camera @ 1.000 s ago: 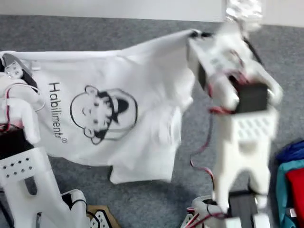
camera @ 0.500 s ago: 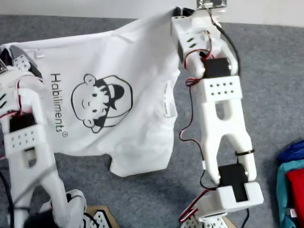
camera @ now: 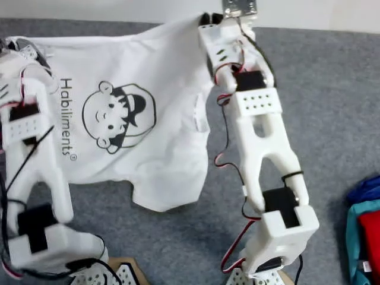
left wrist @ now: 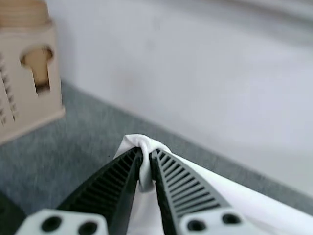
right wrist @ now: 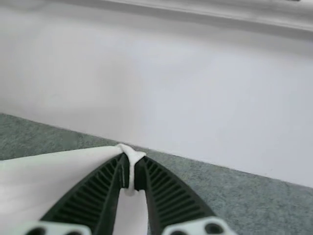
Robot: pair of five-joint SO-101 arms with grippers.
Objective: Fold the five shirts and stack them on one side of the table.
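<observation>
Pinching a bunched corner of white cloth, our left gripper (left wrist: 145, 159) has its ribbed black fingers (left wrist: 115, 183) closed on the shirt (camera: 160, 71), and a small knob of fabric pokes out past the tips. Our right gripper (right wrist: 128, 164) does the same at another corner. It is clamped on a thin fold, and the cloth runs away from it in a flat sheet.

In the high view we see both held corners at the far edge of the table (camera: 332, 119), close to the pale wall (camera: 119, 9). The left one is at the far left and the right one near the middle. The shirt's edge stretches between them in a nearly straight, slightly slanted line. From that edge the shirt spreads toward us over the grey table, front up. It shows a black cartoon print (camera: 117, 116) of a face, with a line of lettering turned sideways beside it. Its near edge is uneven, one part reaching closer to the arm bases than the rest.

Our left arm (camera: 35, 154) lies along one side of the shirt, and our right arm (camera: 261, 136) overlaps the other. Well apart, at the table's right rim, sits a pile (camera: 365, 219) of blue, teal and red cloth. In the left wrist view a tan block (left wrist: 27, 73) with cut-outs stands on the table by the wall.
</observation>
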